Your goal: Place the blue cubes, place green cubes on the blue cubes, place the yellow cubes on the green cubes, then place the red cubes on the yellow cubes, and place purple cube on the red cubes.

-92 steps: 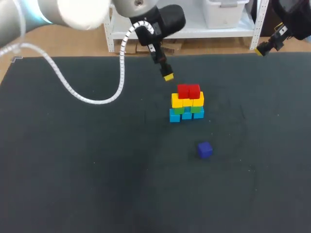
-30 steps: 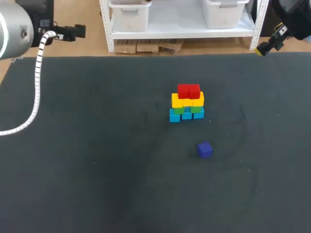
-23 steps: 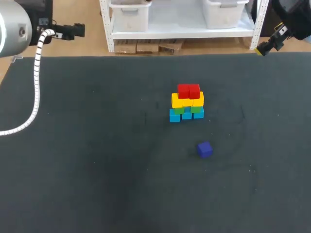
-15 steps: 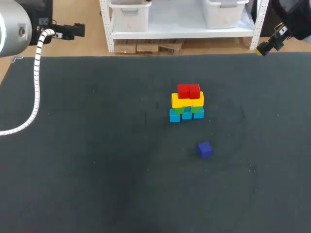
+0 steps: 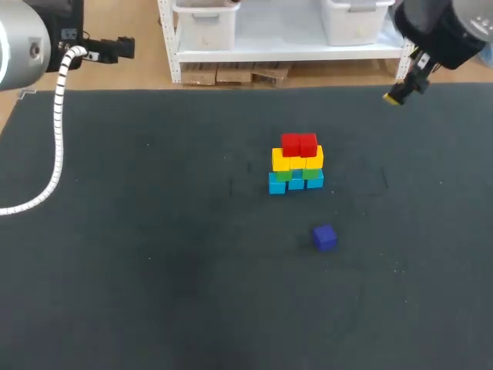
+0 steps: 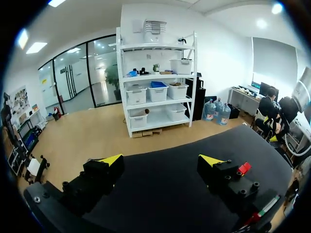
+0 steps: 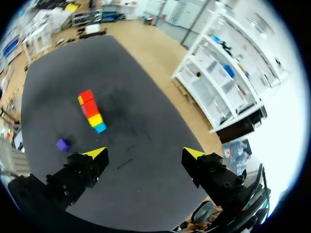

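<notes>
Only the purple cube [image 5: 324, 237] is unplaced, lying near the red-topped stack [image 5: 296, 163]. My open, empty right claw [image 7: 146, 153] should next grasp it.

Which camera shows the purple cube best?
The head view: the purple cube lies in the open, apart from the cube stack, nothing covering it. The right wrist view shows it too, just beyond the left finger. The left wrist view misses it.

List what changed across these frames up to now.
The left gripper, earlier poised just behind the cube stack, withdrew far to the left. The right gripper has just swung inward from the far right corner. Stack and purple cube stayed put; nothing grasped.
</notes>
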